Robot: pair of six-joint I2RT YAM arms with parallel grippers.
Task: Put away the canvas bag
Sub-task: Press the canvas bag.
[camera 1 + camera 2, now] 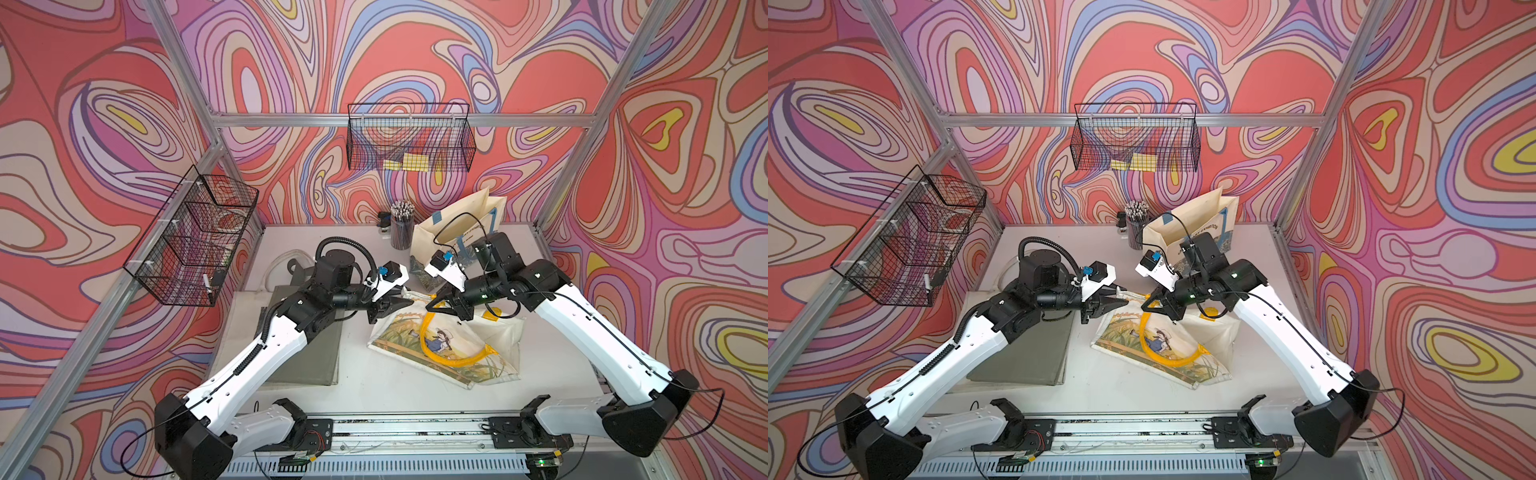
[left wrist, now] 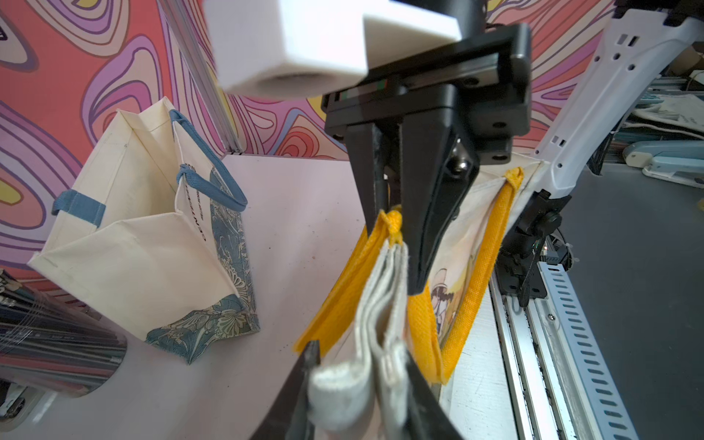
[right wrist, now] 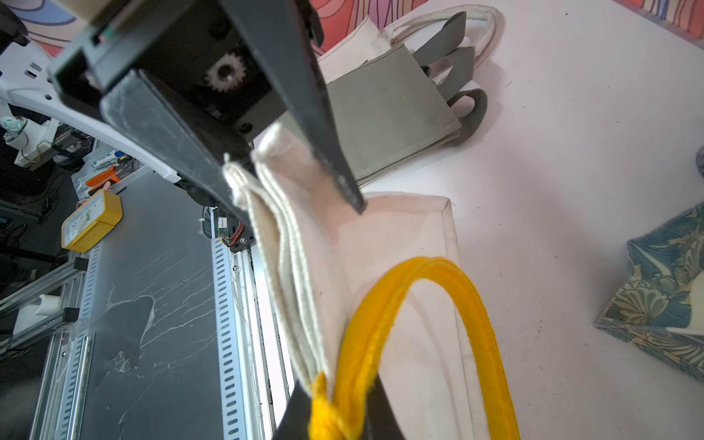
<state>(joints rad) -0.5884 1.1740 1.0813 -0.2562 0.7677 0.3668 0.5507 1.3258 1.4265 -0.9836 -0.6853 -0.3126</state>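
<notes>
The canvas bag (image 1: 451,351) (image 1: 1169,351), cream with a printed girl and yellow handles (image 2: 491,236), lies crumpled on the white table right of centre. Its top edge is lifted between both arms. My left gripper (image 1: 405,300) (image 1: 1122,300) (image 2: 360,365) is closing on the folded cream rim (image 2: 381,304). Facing it, my right gripper (image 1: 435,301) (image 1: 1147,305) (image 3: 335,415) is shut on the rim at a yellow handle knot (image 3: 324,411). The two grippers stand a short way apart along the same rim.
A cream tote with blue handles (image 1: 457,226) stands open behind the grippers, next to a pencil cup (image 1: 402,228). A folded grey bag (image 1: 307,336) lies under the left arm. Wire baskets hang on the back wall (image 1: 409,141) and the left wall (image 1: 191,237).
</notes>
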